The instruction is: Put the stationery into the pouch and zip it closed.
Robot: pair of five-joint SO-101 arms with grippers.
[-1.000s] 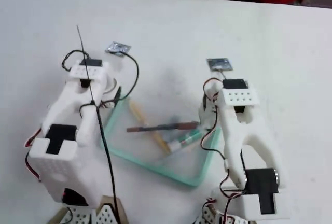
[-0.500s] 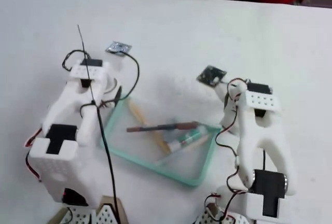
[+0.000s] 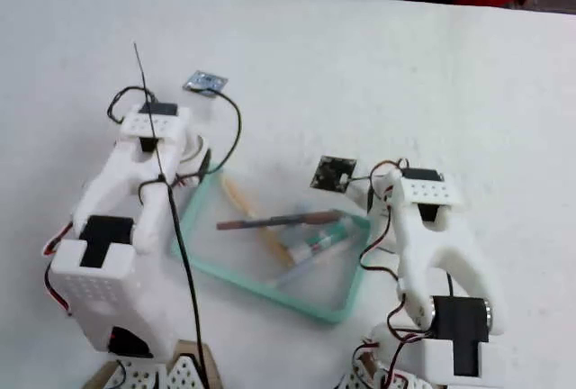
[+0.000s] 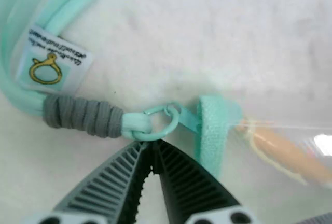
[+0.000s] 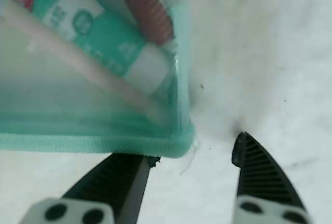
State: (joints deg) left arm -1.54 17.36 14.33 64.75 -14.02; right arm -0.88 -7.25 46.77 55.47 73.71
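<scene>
I logged the left gripper (image 4: 151, 149) at the left corner of the pouch (image 3: 270, 288), jaws pressed together, tips against the mint cord loop (image 4: 136, 130) by the zipper ring (image 4: 167, 119). I could not tell whether they pinched it. A black cable (image 3: 183, 254) crossed that pouch edge. The pouch lay flat on the white table (image 3: 360, 65) between the arms, holding a brown pen (image 3: 270, 221), pencil (image 3: 236, 195) and glue stick (image 3: 317, 245). The right gripper (image 5: 196, 149) sat at the pouch's right corner, jaws apart, one finger (image 5: 122, 175) beside the seam.
</scene>
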